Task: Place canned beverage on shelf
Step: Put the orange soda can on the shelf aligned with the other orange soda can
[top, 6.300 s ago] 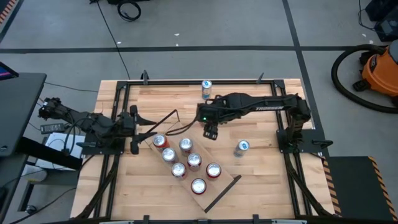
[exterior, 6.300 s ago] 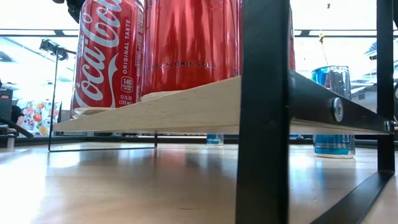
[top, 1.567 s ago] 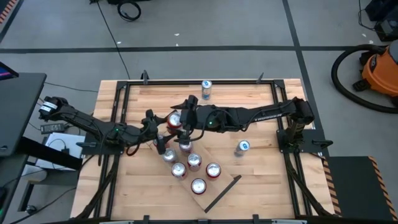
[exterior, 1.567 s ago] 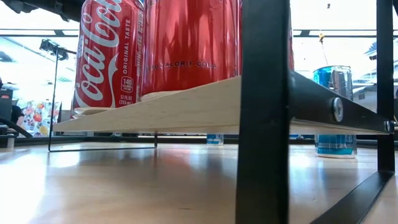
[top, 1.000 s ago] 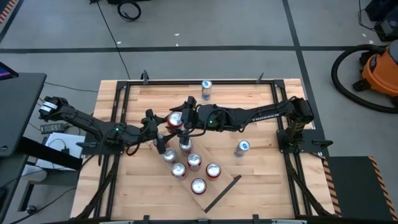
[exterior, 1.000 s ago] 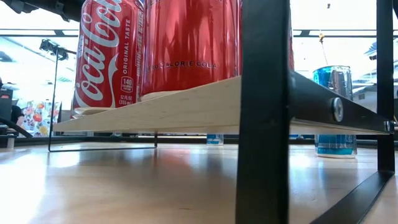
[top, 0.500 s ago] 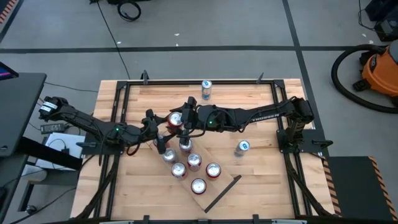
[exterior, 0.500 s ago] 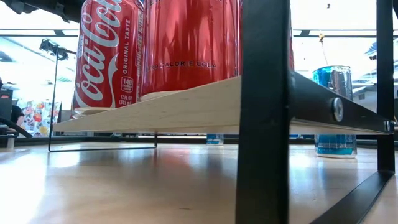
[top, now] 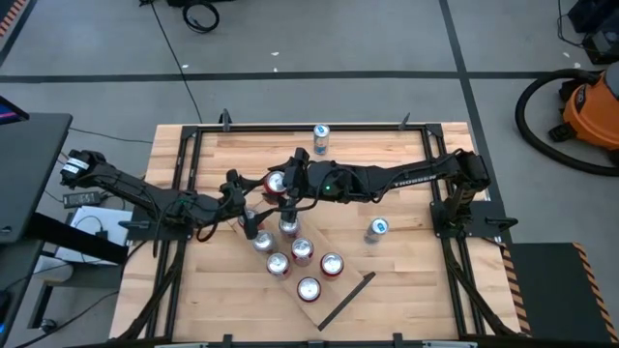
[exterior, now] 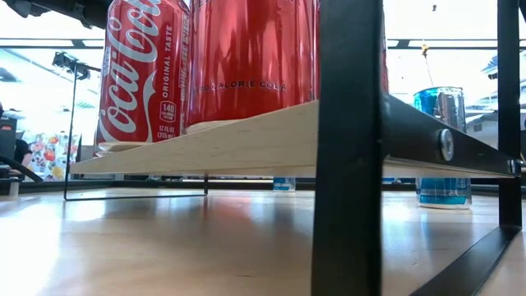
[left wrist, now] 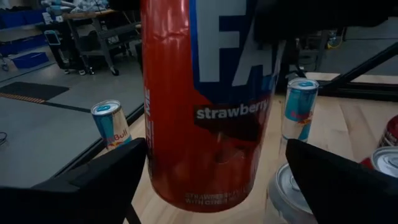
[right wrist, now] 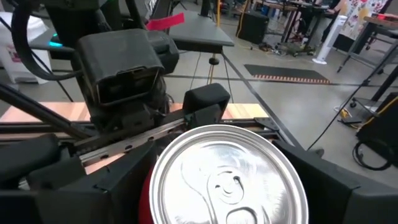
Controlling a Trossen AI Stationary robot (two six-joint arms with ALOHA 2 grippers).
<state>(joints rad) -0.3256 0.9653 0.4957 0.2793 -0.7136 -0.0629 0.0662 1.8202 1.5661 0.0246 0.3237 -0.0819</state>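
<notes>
A red strawberry soda can (left wrist: pixel 211 112) hangs upright above the table's middle (top: pixel 276 182), with my right gripper (right wrist: pixel 227 186) shut on it; that arm reaches in from the right. My left gripper (left wrist: pixel 214 155) is open. Its fingers (left wrist: pixel 93 180) stand on either side of the can's lower half with a gap on each side. The shelf (top: pixel 353 285), a pale plank on black rods, lies slanted at the table's near middle (exterior: pixel 246 140). Several red cans (top: pixel 290 246) stand on it. My right gripper pinches the can's upper wall (right wrist: pixel 146 193), just under the silver top (right wrist: pixel 227 174), between its two fingers (right wrist: pixel 323 180). The fingers come about level from the table's right. The can is upright and lifted clear, its bottom (left wrist: pixel 205 202) free in the air.
One blue can (top: pixel 320 135) stands near the far edge and another (top: pixel 376 228) at the right. The low view looks under the raised plank past a black rod (exterior: pixel 349 148). Bare wood lies at the table's near left and far right.
</notes>
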